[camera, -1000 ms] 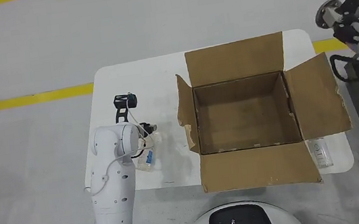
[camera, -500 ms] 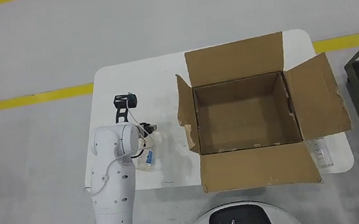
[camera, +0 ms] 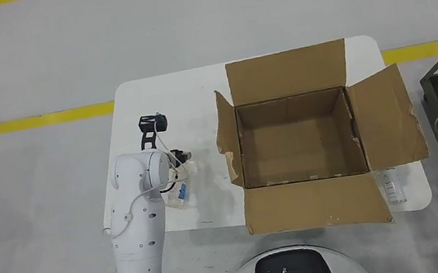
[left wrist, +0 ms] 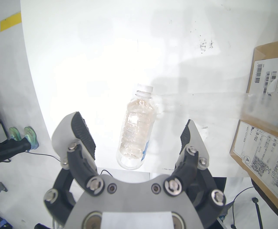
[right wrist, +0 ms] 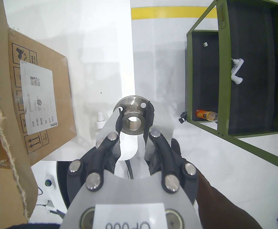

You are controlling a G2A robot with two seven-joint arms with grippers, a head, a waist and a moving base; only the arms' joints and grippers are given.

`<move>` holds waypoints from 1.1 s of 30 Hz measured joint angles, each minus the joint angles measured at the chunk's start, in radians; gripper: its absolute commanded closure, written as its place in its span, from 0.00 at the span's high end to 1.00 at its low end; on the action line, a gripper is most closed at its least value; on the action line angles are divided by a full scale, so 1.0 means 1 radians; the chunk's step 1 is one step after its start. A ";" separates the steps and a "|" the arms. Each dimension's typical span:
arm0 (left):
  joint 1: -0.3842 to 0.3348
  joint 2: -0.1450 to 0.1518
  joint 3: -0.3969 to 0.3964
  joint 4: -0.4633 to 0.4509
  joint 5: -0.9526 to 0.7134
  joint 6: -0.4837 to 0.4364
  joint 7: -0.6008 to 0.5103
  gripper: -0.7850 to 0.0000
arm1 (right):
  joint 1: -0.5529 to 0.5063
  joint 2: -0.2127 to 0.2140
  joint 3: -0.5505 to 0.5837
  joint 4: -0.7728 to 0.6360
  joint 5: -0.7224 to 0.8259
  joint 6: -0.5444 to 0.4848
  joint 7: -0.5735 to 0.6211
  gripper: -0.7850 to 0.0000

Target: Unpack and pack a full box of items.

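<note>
Top view: cardboard box [camera: 301, 136], flaps folded outward and bare brown bottom showing, stands on the right half of the white table [camera: 173, 101]; left arm [camera: 140, 222] is over the table's left part, well apart from the box; small clear bottle [camera: 390, 185] lies just beside the box's near right flap. Left wrist view: left hand [left wrist: 133, 124], fingers spread wide apart, with a clear plastic bottle [left wrist: 135, 134] lying on its side on the table between them, white cap pointing away, neither pad touching it. Right wrist view: right hand [right wrist: 134, 116] clamped on a metal flanged ring [right wrist: 132, 121], near the table's edge, between the box's labelled flap and a green cart [right wrist: 219, 91].
</note>
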 measured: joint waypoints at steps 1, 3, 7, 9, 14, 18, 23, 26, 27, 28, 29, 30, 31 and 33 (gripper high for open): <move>0.000 0.000 0.000 0.000 0.000 0.000 0.000 1.00 | 0.000 0.000 0.000 0.000 0.000 0.000 0.000 0.00; 0.000 0.000 0.000 0.000 0.000 0.000 0.000 1.00 | 0.000 0.000 0.000 0.000 0.000 0.000 0.000 0.00; 0.000 0.000 0.000 0.000 0.000 0.000 0.000 1.00 | -0.020 0.000 -0.016 0.015 -0.001 -0.006 -0.023 0.00; 0.000 0.000 0.000 0.000 0.000 0.000 0.000 1.00 | -0.041 0.001 -0.039 0.035 -0.017 -0.010 -0.030 0.00; 0.000 0.000 0.000 0.000 0.000 0.000 0.000 1.00 | -0.065 0.004 -0.087 0.086 -0.022 -0.027 -0.017 0.00; 0.000 0.000 0.000 0.000 0.000 0.000 0.000 1.00 | -0.091 0.006 -0.123 0.099 -0.036 -0.035 -0.011 0.00; 0.000 0.000 0.000 0.000 0.000 0.000 0.000 1.00 | -0.094 0.009 -0.161 0.134 -0.057 -0.040 -0.030 0.00; 0.000 0.000 0.000 0.000 0.000 0.000 0.000 1.00 | -0.091 0.011 -0.181 0.159 -0.072 -0.041 -0.041 0.00; 0.000 0.000 0.000 0.000 0.000 0.000 0.000 1.00 | -0.089 0.011 -0.187 0.169 -0.077 -0.042 -0.045 0.00; 0.000 0.000 0.000 0.000 0.000 0.000 0.000 1.00 | -0.086 0.012 -0.192 0.177 -0.081 -0.042 -0.047 0.00; 0.000 0.000 0.000 0.000 0.000 0.000 0.000 1.00 | -0.084 0.013 -0.197 0.183 -0.085 -0.042 -0.049 0.00; 0.000 0.000 0.000 0.000 0.000 0.000 0.000 1.00 | -0.081 0.013 -0.203 0.191 -0.090 -0.043 -0.051 0.00; 0.000 0.000 0.000 0.000 0.000 0.000 0.000 1.00 | -0.079 0.014 -0.208 0.196 -0.095 -0.043 -0.054 0.00; 0.000 0.000 0.000 0.000 0.000 0.000 0.000 1.00 | -0.073 0.015 -0.218 0.208 -0.105 -0.042 -0.062 0.00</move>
